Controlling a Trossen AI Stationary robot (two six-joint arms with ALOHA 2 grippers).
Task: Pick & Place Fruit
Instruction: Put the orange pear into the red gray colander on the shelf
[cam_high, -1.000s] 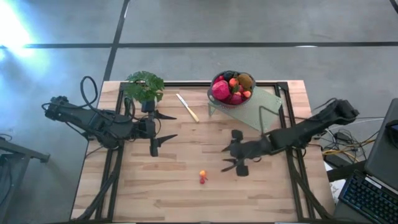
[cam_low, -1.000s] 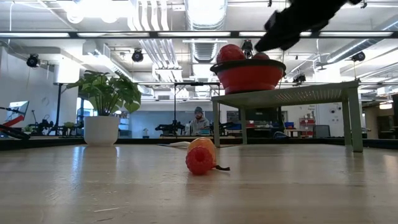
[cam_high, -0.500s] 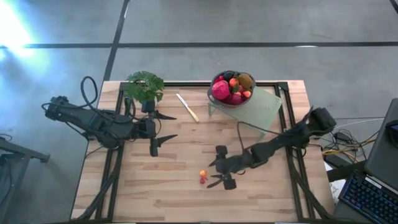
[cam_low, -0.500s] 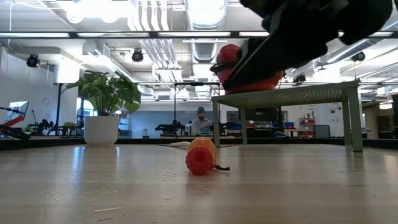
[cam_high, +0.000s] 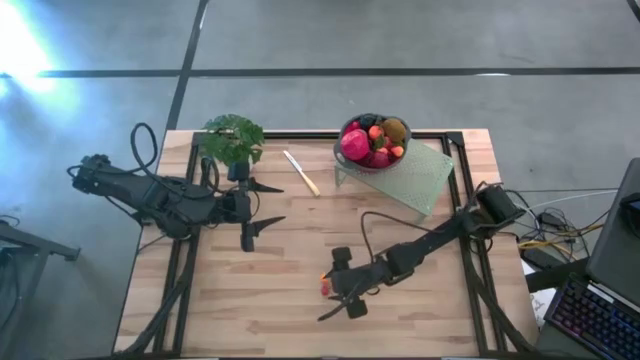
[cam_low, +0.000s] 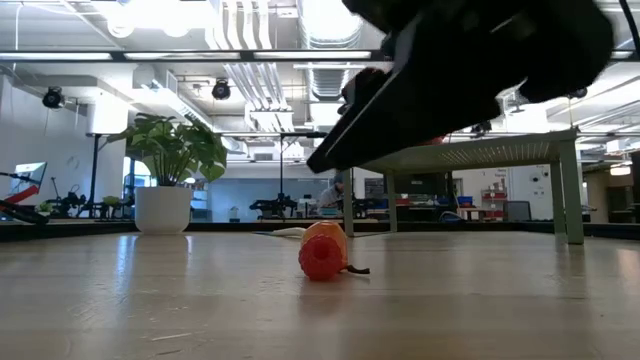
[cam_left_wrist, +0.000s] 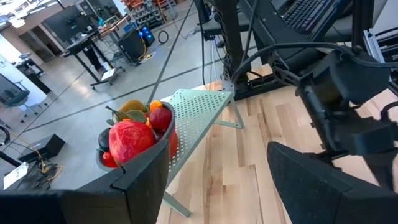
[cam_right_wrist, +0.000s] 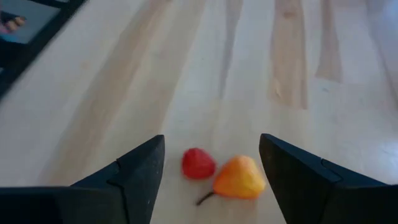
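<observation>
Two tiny fruit pieces, a red berry (cam_right_wrist: 198, 163) and an orange one (cam_right_wrist: 239, 176) with a thin stem, lie side by side on the wooden table (cam_high: 300, 320), also seen as the berries (cam_high: 325, 285) (cam_low: 322, 250). My right gripper (cam_high: 335, 288) (cam_right_wrist: 211, 142) is open and hovers over them, a finger on either side, touching neither. In the low view its dark bulk (cam_low: 450, 70) hangs above the table. The remaining fruit fills a dark bowl (cam_high: 372, 141) (cam_left_wrist: 134, 134). My left gripper (cam_high: 280, 204) (cam_left_wrist: 217, 162) waits open beside the potted plant (cam_high: 232, 138).
The bowl stands on a pale green perforated stand (cam_high: 420, 175) (cam_left_wrist: 199, 115) at the table's far right. A pale slim knife (cam_high: 301, 173) lies between the plant and the stand. A person (cam_low: 335, 195) shows far back in the room. Bare wood surrounds the berries.
My right gripper has travelled from the middle of the table toward the near-left, down to the two berries, and now straddles them; it has stayed open. The berries have kept their place.
</observation>
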